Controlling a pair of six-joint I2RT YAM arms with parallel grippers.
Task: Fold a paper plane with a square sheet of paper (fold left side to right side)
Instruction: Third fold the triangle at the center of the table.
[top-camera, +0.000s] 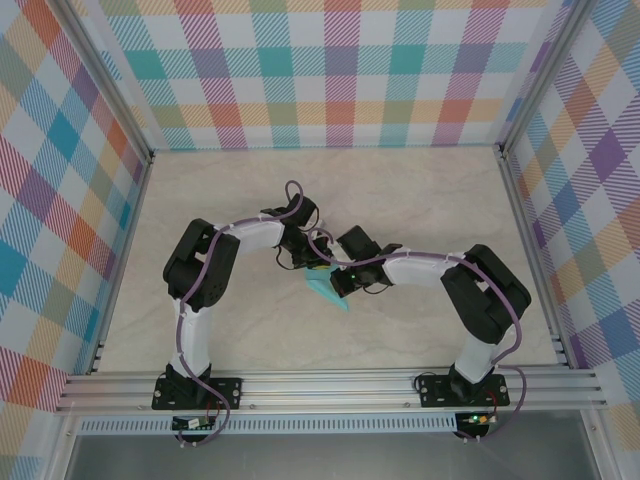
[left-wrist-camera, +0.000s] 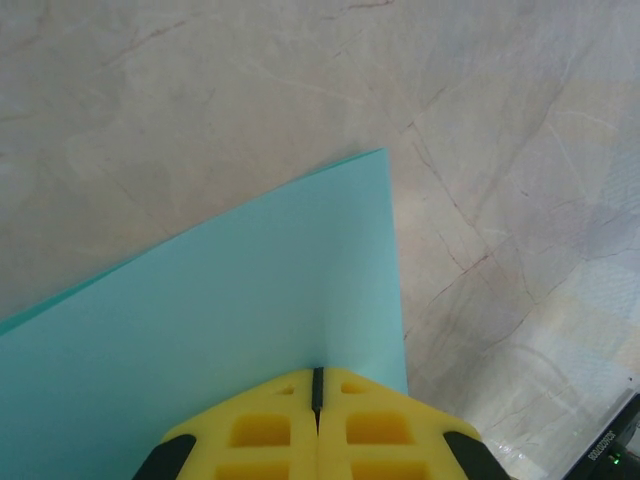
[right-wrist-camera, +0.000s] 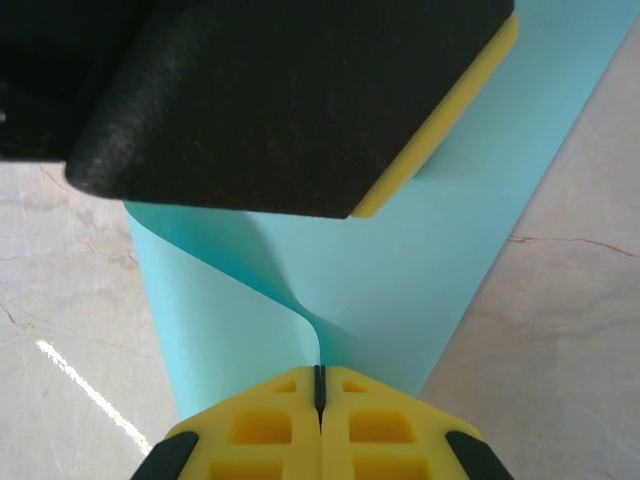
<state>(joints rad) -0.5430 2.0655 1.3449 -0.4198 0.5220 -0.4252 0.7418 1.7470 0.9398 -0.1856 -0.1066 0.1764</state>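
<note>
The turquoise sheet of paper (top-camera: 328, 291) lies partly lifted near the middle of the table, between the two wrists. My left gripper (top-camera: 308, 265) is shut on it. In the left wrist view the sheet (left-wrist-camera: 250, 300) runs into the seam of the shut yellow jaws (left-wrist-camera: 318, 378), and one corner points away. My right gripper (top-camera: 338, 283) is shut on the paper too. In the right wrist view a curled edge of the sheet (right-wrist-camera: 420, 270) enters that gripper's shut jaws (right-wrist-camera: 320, 375). A black and yellow finger (right-wrist-camera: 300, 110) of the left gripper hangs close above.
The beige marbled table (top-camera: 250, 200) stretches free on all sides of the arms. Checked walls (top-camera: 330, 70) close off the back and both sides. An aluminium rail (top-camera: 330, 385) carrying the arm bases runs along the near edge.
</note>
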